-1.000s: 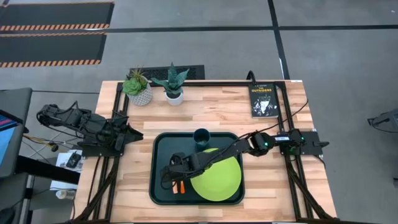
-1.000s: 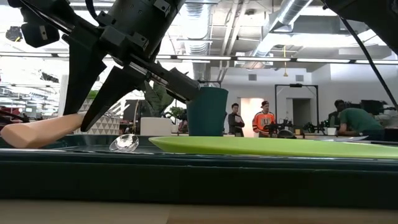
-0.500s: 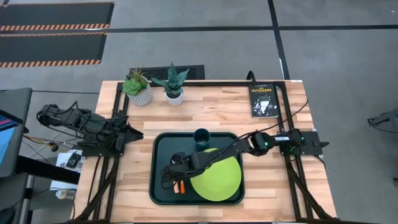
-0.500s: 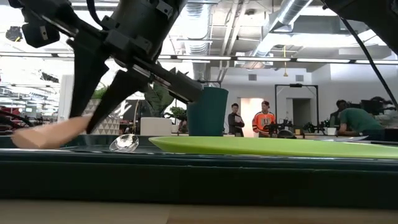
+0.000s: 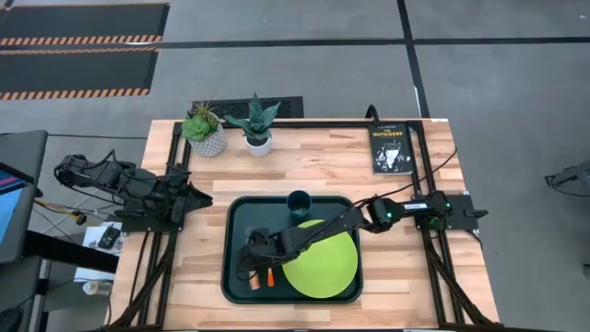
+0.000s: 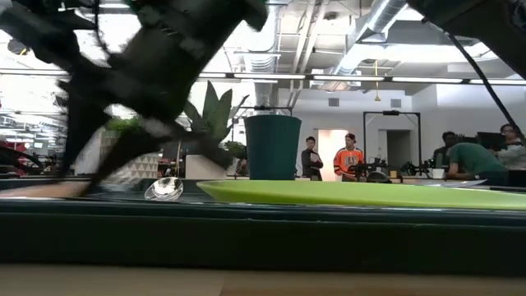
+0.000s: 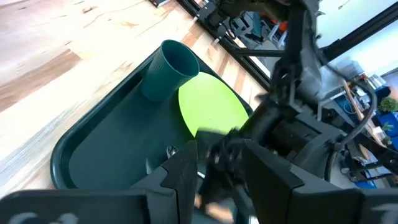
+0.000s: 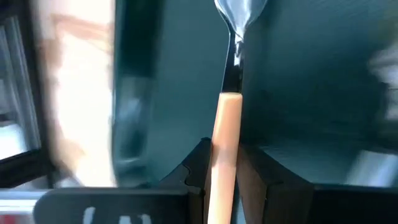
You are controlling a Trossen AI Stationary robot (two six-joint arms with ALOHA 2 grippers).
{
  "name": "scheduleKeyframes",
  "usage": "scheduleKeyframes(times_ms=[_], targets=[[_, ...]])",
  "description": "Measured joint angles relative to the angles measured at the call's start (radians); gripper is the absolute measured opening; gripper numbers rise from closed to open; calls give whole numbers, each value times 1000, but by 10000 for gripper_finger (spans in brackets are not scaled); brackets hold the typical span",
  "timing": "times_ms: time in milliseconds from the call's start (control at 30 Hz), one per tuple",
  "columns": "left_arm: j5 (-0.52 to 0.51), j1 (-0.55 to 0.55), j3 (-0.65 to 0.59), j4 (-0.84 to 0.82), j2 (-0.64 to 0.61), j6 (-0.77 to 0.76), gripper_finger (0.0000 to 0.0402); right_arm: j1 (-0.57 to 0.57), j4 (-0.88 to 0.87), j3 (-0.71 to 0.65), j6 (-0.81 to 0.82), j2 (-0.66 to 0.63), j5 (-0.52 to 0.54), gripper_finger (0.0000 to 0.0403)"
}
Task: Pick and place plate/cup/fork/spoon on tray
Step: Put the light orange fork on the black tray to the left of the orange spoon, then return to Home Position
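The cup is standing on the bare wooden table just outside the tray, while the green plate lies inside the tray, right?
Not quite. The high view shows the cup standing inside the tray, at its far edge, next to the plate. The plate does lie inside the tray.

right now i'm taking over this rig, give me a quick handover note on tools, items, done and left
Right tool: low over the tray's left part, fingers either side of the spoon's light tan handle; whether it grips can't be told.
Left tool: parked at the table's left edge, off the tray.
On the tray: lime-green plate, teal cup upright at the far rim, spoon lying left of the plate.
Fork: not identifiable in any view.
Left: confirm the spoon is released, locate the fork, retract the right arm.
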Motion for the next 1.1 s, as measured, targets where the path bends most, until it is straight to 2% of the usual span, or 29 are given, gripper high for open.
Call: scheduleKeyframes(times_ms=[133,267,567,867,1100], targets=[[-1,0,0,0,0,0,112,-1,32,3,3,3,-12,73],[-3,0,0,0,0,5,112,-7,-74,27,-4,-10,5,73],[-20,0,0,0,0,8,112,-9,-118,27,2,-30,-14,75],[-22,0,0,0,0,18,112,-11,-152,27,22,-30,-29,118],[-21,0,0,0,0,18,112,-14,-160,27,24,-30,-36,127]])
